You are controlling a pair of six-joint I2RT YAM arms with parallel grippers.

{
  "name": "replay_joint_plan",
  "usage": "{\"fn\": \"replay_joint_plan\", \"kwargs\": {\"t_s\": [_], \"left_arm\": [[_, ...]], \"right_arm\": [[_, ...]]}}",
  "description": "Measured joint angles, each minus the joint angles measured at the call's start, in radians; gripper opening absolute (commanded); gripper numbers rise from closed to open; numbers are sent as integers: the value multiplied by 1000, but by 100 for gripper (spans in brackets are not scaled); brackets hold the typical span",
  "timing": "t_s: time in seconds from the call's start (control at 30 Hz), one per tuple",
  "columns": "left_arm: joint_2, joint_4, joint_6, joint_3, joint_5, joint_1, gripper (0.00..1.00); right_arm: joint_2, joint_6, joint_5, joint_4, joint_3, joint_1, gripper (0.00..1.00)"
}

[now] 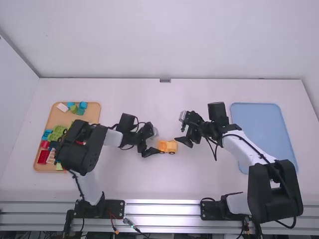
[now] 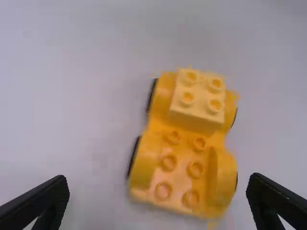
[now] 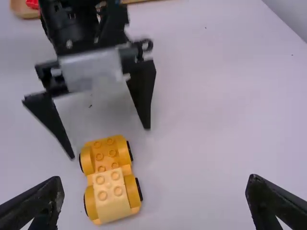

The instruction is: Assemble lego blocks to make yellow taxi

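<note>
High view: yellow car base (image 1: 168, 147) sitting near frame centre, pale yellow block (image 2: 197, 98) riding on one end. Left gripper (image 1: 157, 142) hovering just left, right gripper (image 1: 179, 133) just right, both holding fingers spread.

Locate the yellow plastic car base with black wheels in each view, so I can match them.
High view: the yellow plastic car base with black wheels sits near mid-table, between the two claws.
Left wrist view: it appears between the fingertips of the left arm's open black claw.
Right wrist view: it is close to that same claw.
Shared landmark: the left claw, near the base in all three.
</note>
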Motion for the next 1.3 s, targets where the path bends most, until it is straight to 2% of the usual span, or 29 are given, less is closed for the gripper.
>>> {"fn": "replay_joint_plan", "kwargs": {"t_s": [0.07, 0.27, 0.43, 0.47, 0.63, 0.73, 0.87, 1.03, 1.1, 1.23, 1.3], "left_arm": [[-54, -69, -24, 4, -27, 26, 99], [-333, -465, -258, 97, -280, 154, 99], [-504, -627, -521, 159, -594, 208, 99], [-550, -673, -633, 169, -717, 217, 99], [-616, -837, -932, 193, -1001, 258, 99], [-618, -951, -1152, 207, -1140, 344, 99], [-607, -972, -1293, 208, -1146, 502, 99], [-524, -972, -1342, 227, -1030, 733, 97], [-462, -970, -1340, 228, -968, 829, 90], [-352, -945, -1333, 228, -914, 914, 75], [-318, -925, -1322, 228, -895, 922, 74]], "right_arm": [[0, 0, 7, 3, 0, 1, 99], [0, 0, 25, 27, 0, 1, 99], [0, -3, 29, 52, 0, 1, 99], [0, 1, 28, 59, 0, 1, 99], [0, 0, 28, 79, 0, 1, 99], [0, 6, 28, 101, 0, 1, 99], [0, 43, 29, 131, 0, 1, 99], [0, 68, 40, 131, 0, 1, 99], [0, 72, 44, 132, 0, 1, 99], [0, 75, 44, 131, 0, 1, 99], [0, 76, 44, 131, 0, 1, 99]]}}
